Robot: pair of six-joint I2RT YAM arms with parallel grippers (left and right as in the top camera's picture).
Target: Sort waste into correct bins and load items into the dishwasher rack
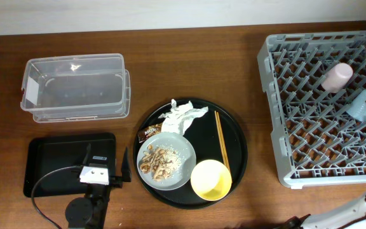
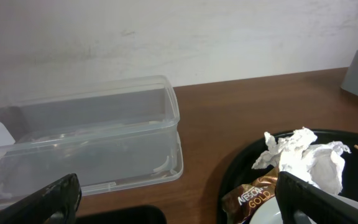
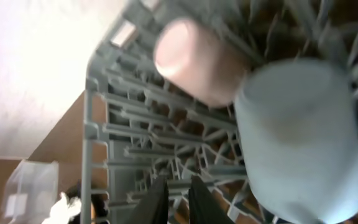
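My left hand (image 1: 107,160) hangs spread wide and empty at the lower left, by the right end of the shallow black tray (image 1: 49,159), near the grey plate (image 1: 184,151). My right hand (image 3: 176,196) sits inside the rack (image 1: 271,127) at the right edge, fingers close together around nothing. It is not fully clenched. The blue cup (image 1: 363,104) lies just beside it, near the pink cup (image 1: 337,76), so a careless pull-out could knock it. The napkin (image 1: 182,117) drapes onto the plate, and grabbing it may drag scraps (image 1: 159,160) out.
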